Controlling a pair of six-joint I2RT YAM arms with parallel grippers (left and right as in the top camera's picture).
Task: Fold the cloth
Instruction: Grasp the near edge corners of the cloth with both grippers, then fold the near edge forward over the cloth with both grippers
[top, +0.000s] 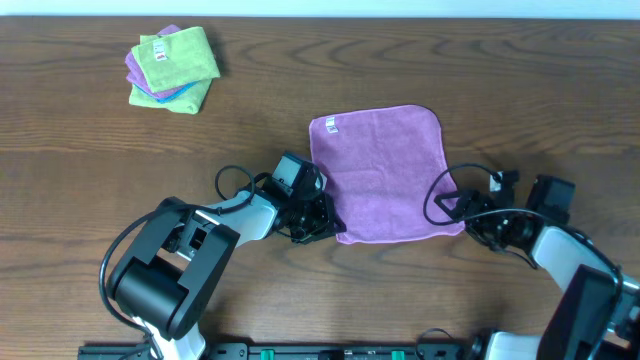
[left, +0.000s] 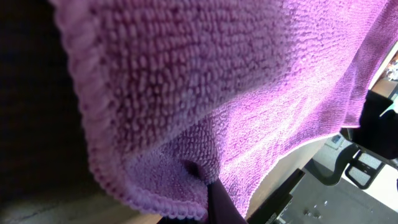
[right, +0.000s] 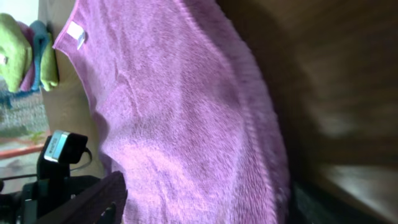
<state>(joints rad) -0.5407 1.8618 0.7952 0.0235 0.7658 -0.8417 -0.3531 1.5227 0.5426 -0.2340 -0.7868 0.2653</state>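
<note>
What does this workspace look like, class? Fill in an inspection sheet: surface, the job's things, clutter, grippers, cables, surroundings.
Surface: brown wooden table.
Job's things: lilac cloth spread flat, white tag at its far left corner.
Clutter: stack of folded cloths, green on top, far left.
Grippers: left gripper shut on the cloth's near left corner; right gripper open at the near right corner.
Cables: black cable loops by the right arm, another by the left.
Surroundings: what looks like a chair base.

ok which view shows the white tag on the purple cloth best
Right wrist: the tag is largest there, unobstructed at the corner of the cloth. Overhead shows it small but clear. Left wrist shows only fuzzy cloth, no tag.
</note>
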